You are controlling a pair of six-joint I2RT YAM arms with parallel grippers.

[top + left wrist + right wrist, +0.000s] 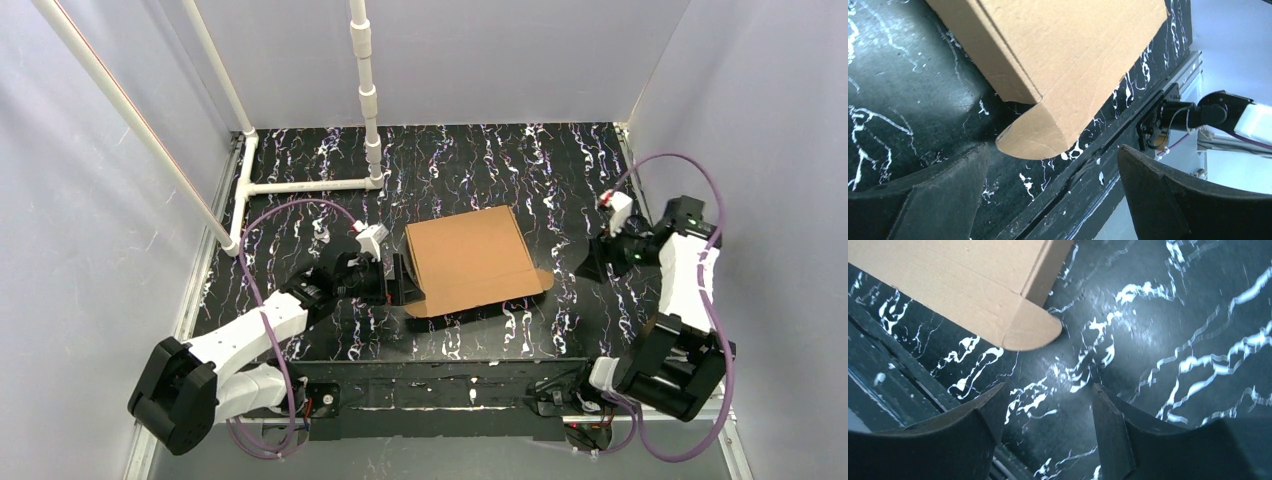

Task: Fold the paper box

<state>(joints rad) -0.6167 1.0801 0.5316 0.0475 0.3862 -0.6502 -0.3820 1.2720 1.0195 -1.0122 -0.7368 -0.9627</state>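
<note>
The paper box (468, 259) lies in the middle of the black marbled table, a shallow brown cardboard mailer with its lid down and a rounded ear sticking out at each near corner. My left gripper (397, 280) stands open just left of the box's near left corner, apart from it; its wrist view shows that corner and rounded ear (1038, 132) ahead of the wide jaws. My right gripper (592, 265) is open to the right of the box, a short gap away. The right wrist view shows the other rounded ear (1034, 331) beyond its empty jaws.
A white pipe frame (310, 184) lies and rises at the back left of the table. Pale walls close the cell on three sides. A black strip (440, 385) runs along the near table edge between the arm bases.
</note>
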